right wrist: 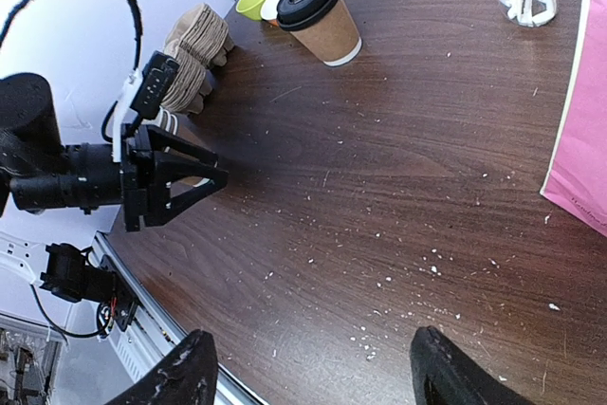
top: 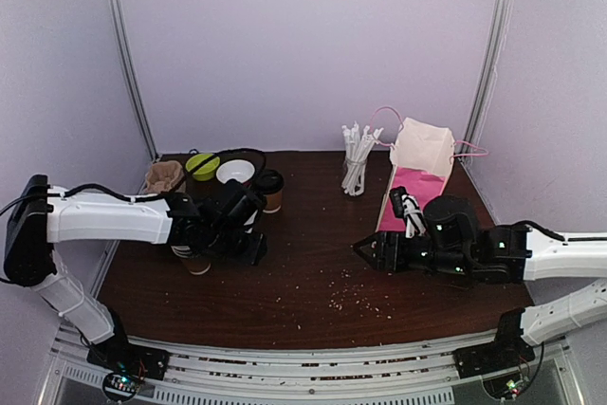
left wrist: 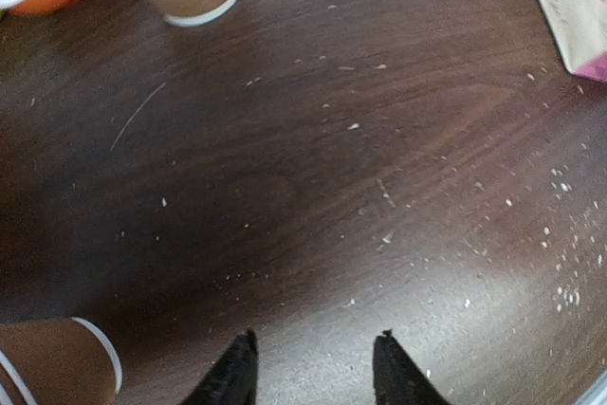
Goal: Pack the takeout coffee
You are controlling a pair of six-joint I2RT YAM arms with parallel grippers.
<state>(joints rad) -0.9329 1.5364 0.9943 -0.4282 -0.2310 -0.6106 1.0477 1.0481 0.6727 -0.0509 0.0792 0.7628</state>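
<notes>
Farthest left at the back sit a stack of brown pulp cup carriers, a green bowl point(top: 202, 166), a white bowl point(top: 235, 173) and, just right of them, the upright lidded coffee cup point(top: 270, 189). In front of it the left claw point(top: 256, 251) hangs low over the table point(top: 303, 225), fingers spread and empty, its arm partly hiding a stack of lidless cups point(top: 194, 261). Past scattered crumbs point(top: 346, 303), the right claw point(top: 365, 251) is spread wide too, holding nothing, with a glass of white stirrers point(top: 356, 163) behind it and the pink and cream paper bag point(top: 422, 173) at far right, its near end covered by that arm.
</notes>
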